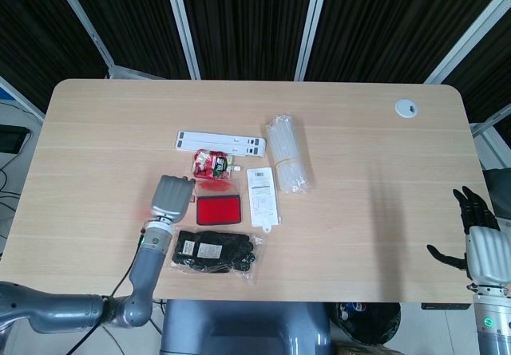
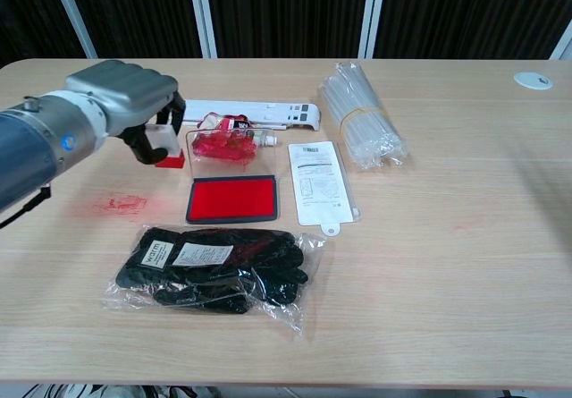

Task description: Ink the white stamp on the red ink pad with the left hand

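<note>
White stamp point(image 2: 164, 144) gripped in curled fingers point(image 2: 143, 146) of left hand point(image 2: 121, 94), held above bench point(image 2: 465, 264), left of red ink pad point(image 2: 232, 199). Right hand point(image 1: 479, 239) at bench's right near edge, fingers spread, nothing held.

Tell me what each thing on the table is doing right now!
left hand: holds the white stamp, off to the left of the pad.
white stamp: held up, red on its bottom.
red ink pad: lying open, uncovered.
gloves: sealed in a clear bag.
red smudge: marked on the table.
right hand: open, holding nothing.
</note>
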